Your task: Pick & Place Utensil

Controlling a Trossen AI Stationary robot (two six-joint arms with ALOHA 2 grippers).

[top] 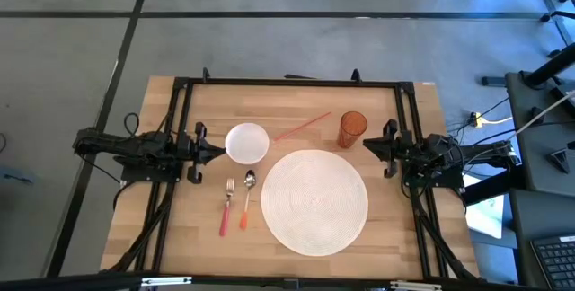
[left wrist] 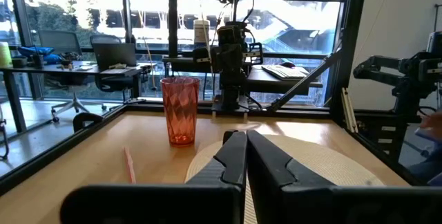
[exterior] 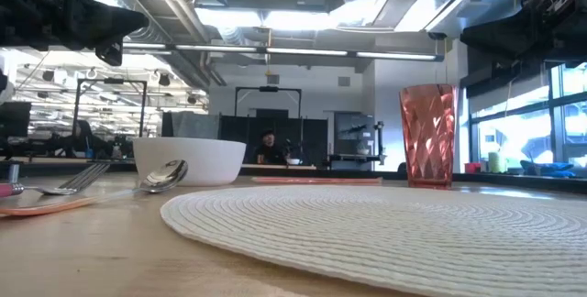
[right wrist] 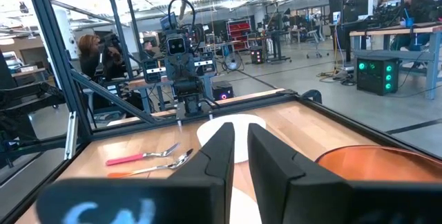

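Note:
A fork with a pink handle (top: 226,208) and a spoon with an orange handle (top: 247,197) lie side by side on the table, left of the round white placemat (top: 314,201); both also show in the low view, fork (exterior: 69,185) and spoon (exterior: 163,176). My left gripper (top: 218,152) hovers shut above the table's left side, just left of the white bowl (top: 246,142). My right gripper (top: 368,145) hovers above the right side, next to the orange cup (top: 352,129), its fingers a narrow gap apart (right wrist: 240,141). Neither touches anything.
The white bowl (exterior: 188,159) stands beyond the utensils, and the orange faceted cup (exterior: 427,135) beyond the placemat (exterior: 385,228). A thin pink stick (top: 303,127) lies between bowl and cup. A black frame (top: 287,82) runs along the table's far, left and right edges.

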